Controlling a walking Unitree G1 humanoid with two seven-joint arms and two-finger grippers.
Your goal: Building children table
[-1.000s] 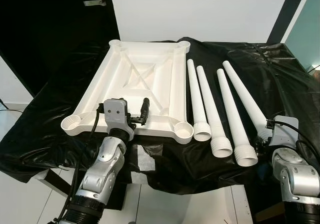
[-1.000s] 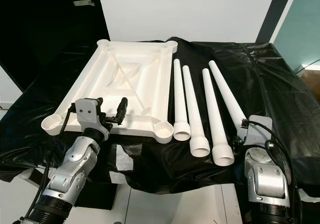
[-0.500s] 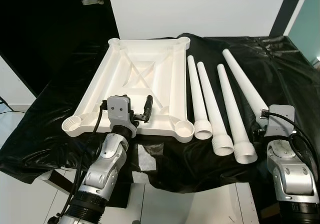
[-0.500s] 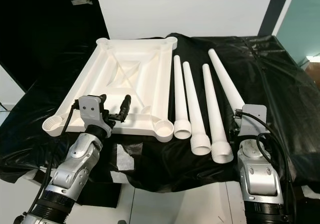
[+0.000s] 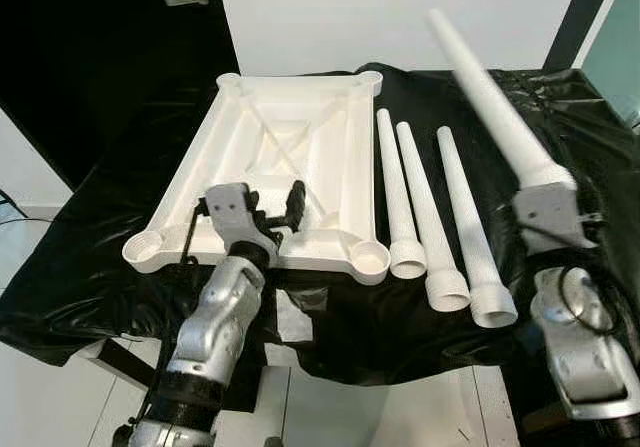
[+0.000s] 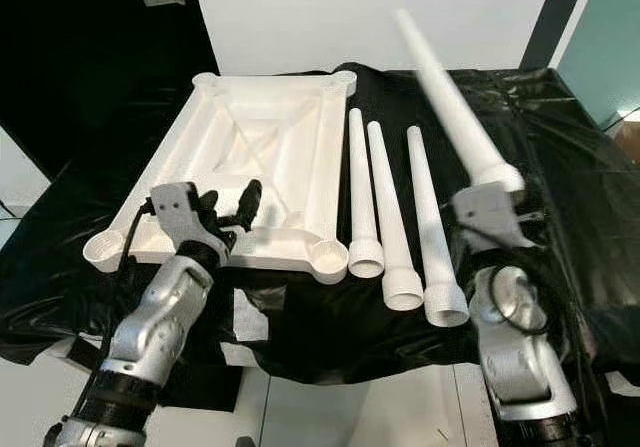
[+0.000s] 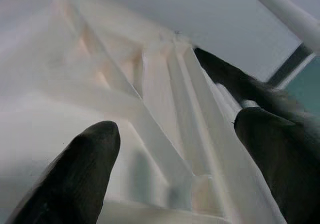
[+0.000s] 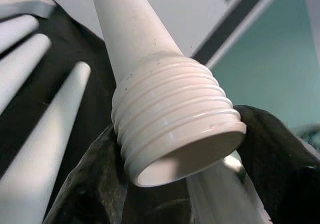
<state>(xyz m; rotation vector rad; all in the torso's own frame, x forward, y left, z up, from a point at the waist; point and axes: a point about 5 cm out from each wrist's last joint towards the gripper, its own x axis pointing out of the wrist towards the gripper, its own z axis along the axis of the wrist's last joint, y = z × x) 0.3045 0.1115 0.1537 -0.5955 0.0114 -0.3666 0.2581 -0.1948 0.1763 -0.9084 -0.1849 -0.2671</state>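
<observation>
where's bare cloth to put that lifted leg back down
Bare black cloth lies right of the three lying legs, beneath the lifted leg in the right claw. Crowded: legs packed beside the tabletop, where the left claw hovers.

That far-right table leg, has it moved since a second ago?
Yes. The right gripper has lifted the leg off the black cloth; three legs lie where they were.

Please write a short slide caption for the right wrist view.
Right pincer grips the threaded end of a white table leg, above three legs on black cloth.
</observation>
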